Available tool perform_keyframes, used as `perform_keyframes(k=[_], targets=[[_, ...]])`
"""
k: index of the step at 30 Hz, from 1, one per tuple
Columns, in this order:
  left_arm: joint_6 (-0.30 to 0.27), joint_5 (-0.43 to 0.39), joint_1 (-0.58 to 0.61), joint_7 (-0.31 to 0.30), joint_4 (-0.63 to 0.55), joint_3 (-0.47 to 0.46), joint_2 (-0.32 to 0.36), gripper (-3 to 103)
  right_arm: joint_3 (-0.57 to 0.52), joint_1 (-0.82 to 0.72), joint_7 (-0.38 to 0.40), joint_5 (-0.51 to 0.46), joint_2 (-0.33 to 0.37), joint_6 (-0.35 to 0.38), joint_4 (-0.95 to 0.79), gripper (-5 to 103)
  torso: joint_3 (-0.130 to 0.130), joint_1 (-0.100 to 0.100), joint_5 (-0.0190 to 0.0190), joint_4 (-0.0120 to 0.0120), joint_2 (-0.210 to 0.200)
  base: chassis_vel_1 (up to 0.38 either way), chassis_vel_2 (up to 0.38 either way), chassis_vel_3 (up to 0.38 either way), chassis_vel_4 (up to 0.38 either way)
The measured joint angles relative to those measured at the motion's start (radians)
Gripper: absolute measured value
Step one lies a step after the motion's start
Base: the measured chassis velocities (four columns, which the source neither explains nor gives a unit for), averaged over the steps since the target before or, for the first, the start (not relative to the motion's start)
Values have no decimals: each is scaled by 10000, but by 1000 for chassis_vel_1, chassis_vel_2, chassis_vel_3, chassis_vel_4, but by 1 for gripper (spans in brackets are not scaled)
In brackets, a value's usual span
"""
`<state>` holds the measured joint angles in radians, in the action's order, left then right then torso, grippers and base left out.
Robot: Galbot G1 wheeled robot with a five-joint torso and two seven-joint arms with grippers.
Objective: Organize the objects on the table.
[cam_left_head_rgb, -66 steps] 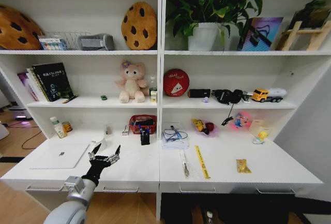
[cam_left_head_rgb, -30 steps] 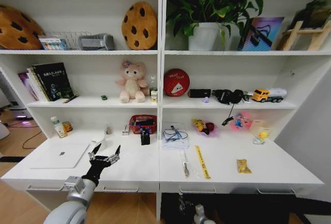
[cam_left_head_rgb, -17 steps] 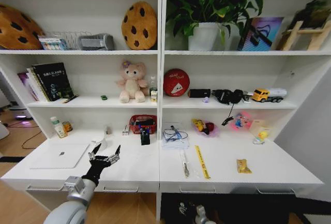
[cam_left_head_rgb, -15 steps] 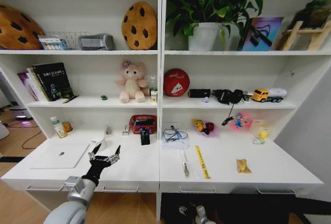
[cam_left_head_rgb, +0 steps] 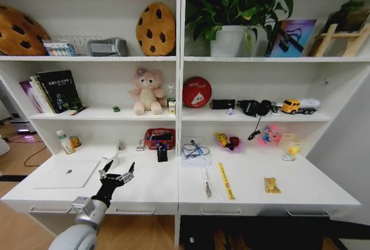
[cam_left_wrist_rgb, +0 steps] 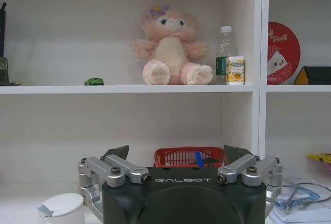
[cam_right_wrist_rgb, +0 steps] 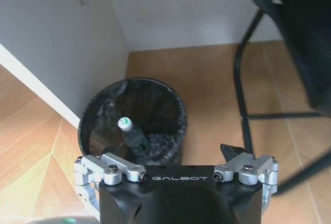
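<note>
On the white table (cam_left_head_rgb: 151, 187) lie a silver laptop (cam_left_head_rgb: 66, 174) at the left, a dark pen (cam_left_head_rgb: 206, 184) and a yellow ruler (cam_left_head_rgb: 225, 181) right of the middle. A tiny green toy car (cam_left_head_rgb: 116, 109) (cam_left_wrist_rgb: 94, 81) sits on the shelf above. My left gripper (cam_left_head_rgb: 118, 172) (cam_left_wrist_rgb: 177, 154) hovers open over the table's left half, just right of the laptop, holding nothing. My right gripper (cam_right_wrist_rgb: 176, 151) is open and empty, down by the floor above a black mesh bin (cam_right_wrist_rgb: 133, 123).
A white lidded cup (cam_left_head_rgb: 109, 159) (cam_left_wrist_rgb: 61, 206) stands just beyond the left gripper. A red basket (cam_left_head_rgb: 159, 138) (cam_left_wrist_rgb: 189, 157), a clear pouch with cables (cam_left_head_rgb: 195, 150) and small toys line the table's back. A pink plush bear (cam_left_head_rgb: 147, 91) sits on the shelf. A bottle (cam_right_wrist_rgb: 132, 135) stands in the bin.
The right gripper, which showed at the bottom edge of the head view below the table, has dropped out of that view. The left arm has not moved.
</note>
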<state>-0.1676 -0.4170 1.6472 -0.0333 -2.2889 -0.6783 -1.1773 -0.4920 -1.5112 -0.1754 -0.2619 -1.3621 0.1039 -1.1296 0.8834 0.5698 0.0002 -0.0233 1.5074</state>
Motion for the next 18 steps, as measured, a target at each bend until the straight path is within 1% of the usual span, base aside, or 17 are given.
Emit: perform_keyframes(k=[2,4,5,6,8,9,11,12,14,15,17,18], targets=[[0,0,0,0,0,0,0,100,-107,-495,-211,-281,418,418,-725,100,1,0,1,2,0,0,0,0,0],[0,0,0,-3,-1,-1,0,100,-130,-618,-250,-354,504,526,-906,100,0,0,0,3,0,0,0,0,0],[0,0,0,-1,-1,-1,0,100,-214,-1155,-337,-660,872,1070,-1737,100,1,1,1,3,0,0,0,0,0],[0,0,0,0,0,0,0,100,-312,-1553,-351,-736,1087,1319,-2271,100,0,1,-1,3,0,0,0,0,0],[0,0,0,0,0,0,0,100,-448,-2082,-441,-810,1298,1456,-2934,100,1,1,-2,1,0,0,0,0,0],[0,0,0,0,0,0,0,100,-448,-2082,-441,-810,1298,1456,-2934,100,1,1,-2,1,0,0,0,0,0],[0,0,0,2,0,0,0,100,-742,-3068,-478,-830,1579,1920,-4481,100,1,0,-1,-5,0,0,0,0,0],[0,0,0,2,-1,1,0,100,-975,-3648,-270,-907,1634,2527,-5831,100,0,0,-3,-1,1,0,0,0,0],[0,0,0,2,0,0,0,100,-1308,-4147,70,-960,1581,3375,-7114,100,0,0,-4,2,0,0,0,0,0],[0,0,0,0,0,0,0,100,-1510,-4338,222,-934,1521,3668,-7654,100,1,0,-2,1,1,0,0,0,0],[0,0,0,0,-1,0,0,100,-1616,-4415,298,-917,1501,3771,-7900,100,1,0,0,0,1,0,0,0,0],[0,0,0,0,-1,0,0,100,-1874,-4549,488,-902,1477,3958,-8433,100,1,0,-2,0,0,0,0,0,0]])
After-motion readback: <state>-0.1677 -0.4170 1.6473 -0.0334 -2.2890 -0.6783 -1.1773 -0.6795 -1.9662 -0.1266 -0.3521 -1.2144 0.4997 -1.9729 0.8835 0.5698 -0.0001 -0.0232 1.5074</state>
